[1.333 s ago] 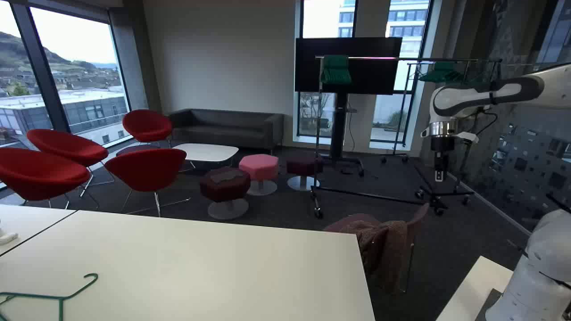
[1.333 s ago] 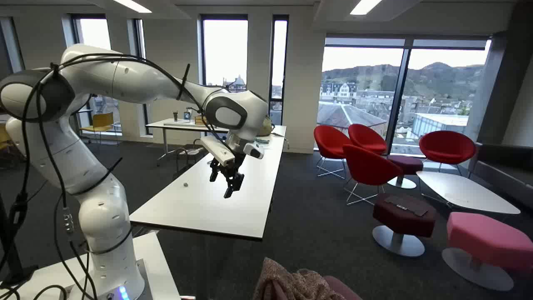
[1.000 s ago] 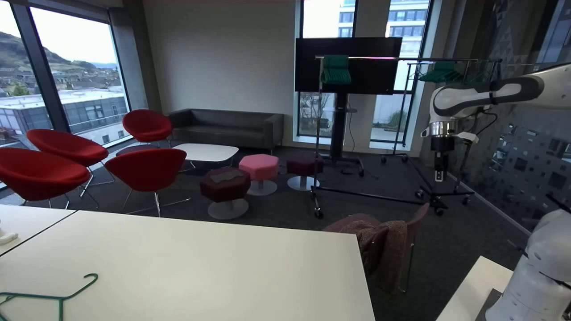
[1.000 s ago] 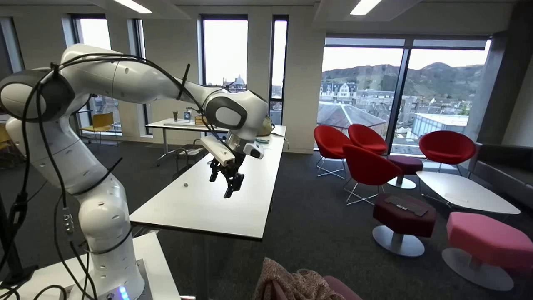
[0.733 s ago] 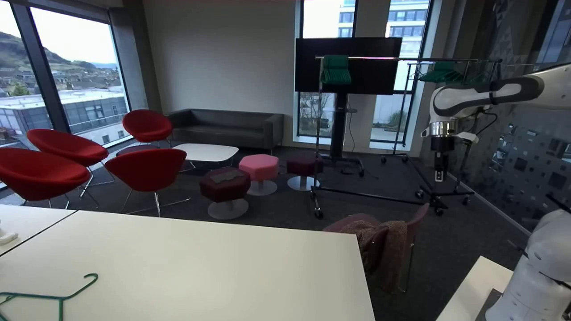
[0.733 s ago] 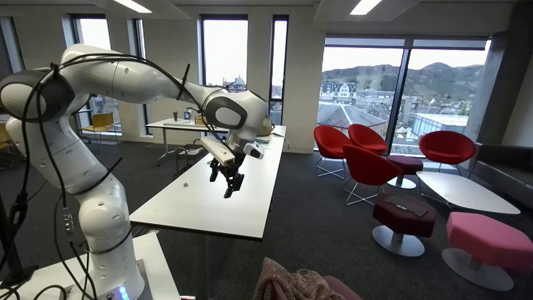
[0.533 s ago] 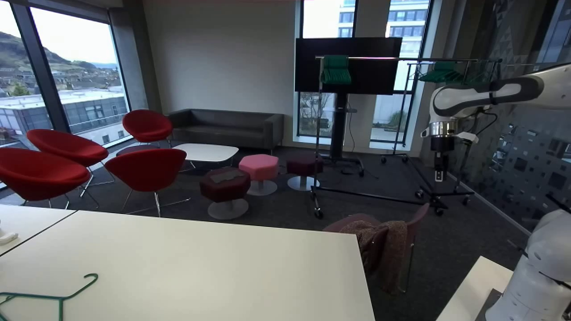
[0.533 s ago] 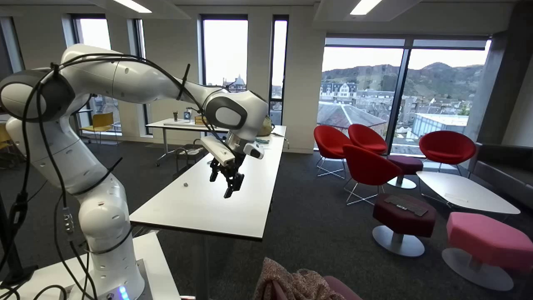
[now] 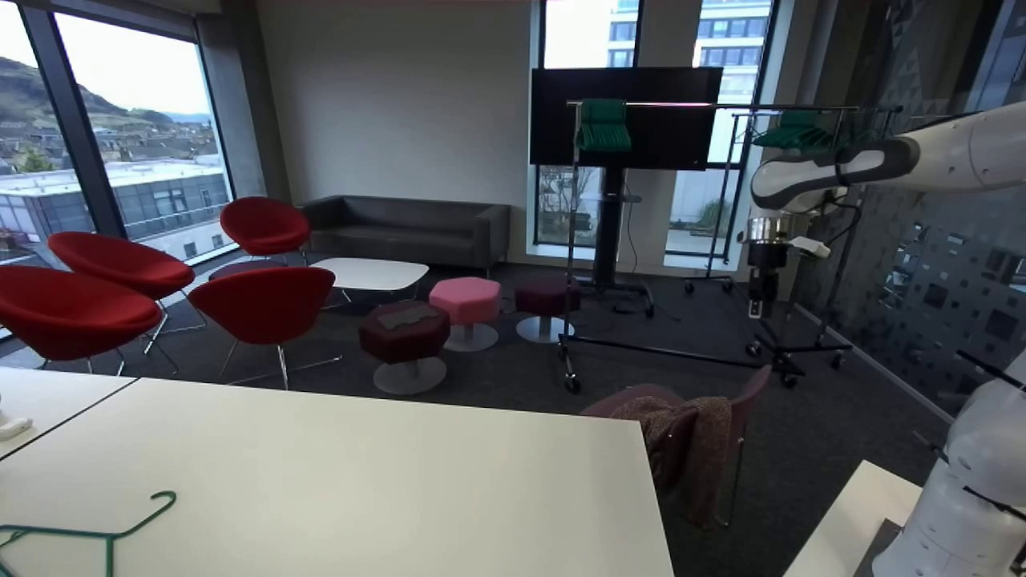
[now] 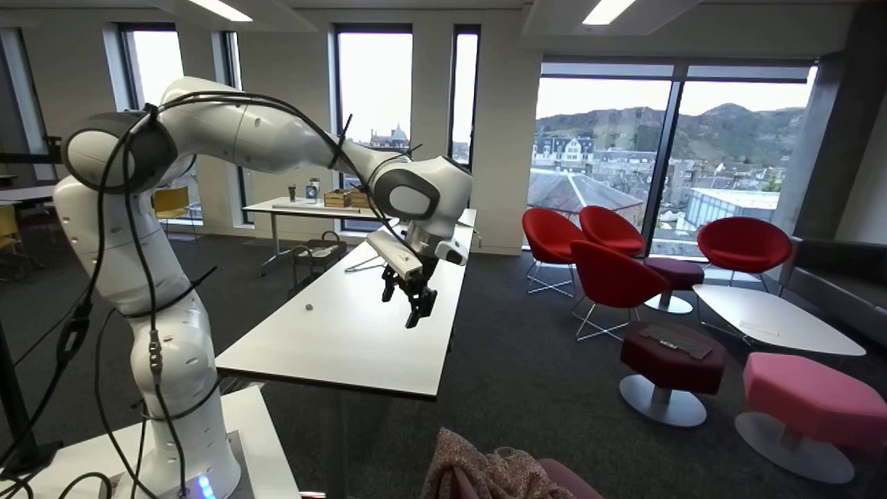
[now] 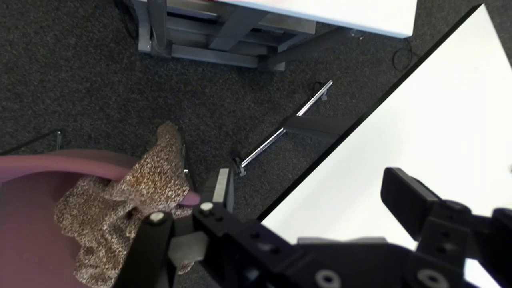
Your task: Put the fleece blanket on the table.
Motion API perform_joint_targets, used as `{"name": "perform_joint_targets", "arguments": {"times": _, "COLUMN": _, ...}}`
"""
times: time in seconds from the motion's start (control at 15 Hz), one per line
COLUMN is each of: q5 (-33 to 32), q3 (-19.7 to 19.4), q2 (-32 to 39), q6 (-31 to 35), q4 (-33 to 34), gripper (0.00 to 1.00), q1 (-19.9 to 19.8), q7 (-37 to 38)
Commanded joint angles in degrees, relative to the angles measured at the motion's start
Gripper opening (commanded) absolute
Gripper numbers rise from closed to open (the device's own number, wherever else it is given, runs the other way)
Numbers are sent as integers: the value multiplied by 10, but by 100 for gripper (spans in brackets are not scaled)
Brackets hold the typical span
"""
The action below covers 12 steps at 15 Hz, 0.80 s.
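Broadly, the bench takes up most space, its smooth cream-white top filling the near left of an exterior view. A dark sofa stands at the far side. The white robot arm rises from a smaller white stand and reaches out high, its last links bent downward. Four red chairs gather on the left beyond the bench in an exterior view, well apart from the arm. A mauve chair stands beside the bench's end, and the fleece blanket drapes over it in crumpled folds, one length hanging down; in the wrist view, dark carpet shows between blanket and bench. A pink stool and a maroon stool stand to the right in an exterior view. A green hanger lies near left on the bench. The tool points down in mid-air, apart from both blanket and bench, its fingers spread wide. A small greyish thing, too small to name, sits on the bench's left side.
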Motion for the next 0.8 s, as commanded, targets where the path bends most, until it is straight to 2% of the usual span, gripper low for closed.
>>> {"name": "perform_joint_targets", "arguments": {"times": 0.0, "q5": 8, "q3": 13, "q2": 84, "q6": 54, "q4": 64, "gripper": 100, "q1": -29, "q7": -3}}
{"name": "perform_joint_targets", "arguments": {"times": 0.13, "q5": 13, "q3": 13, "q2": 128, "q6": 97, "q4": 74, "gripper": 100, "q1": -45, "q7": 14}}
{"name": "perform_joint_targets", "arguments": {"times": 0.33, "q5": 32, "q3": 16, "q2": 189, "q6": 127, "q4": 88, "gripper": 100, "q1": -72, "q7": 26}}
{"name": "perform_joint_targets", "arguments": {"times": 0.73, "q5": 66, "q3": 46, "q2": 269, "q6": 126, "q4": 120, "gripper": 100, "q1": -110, "q7": 40}}
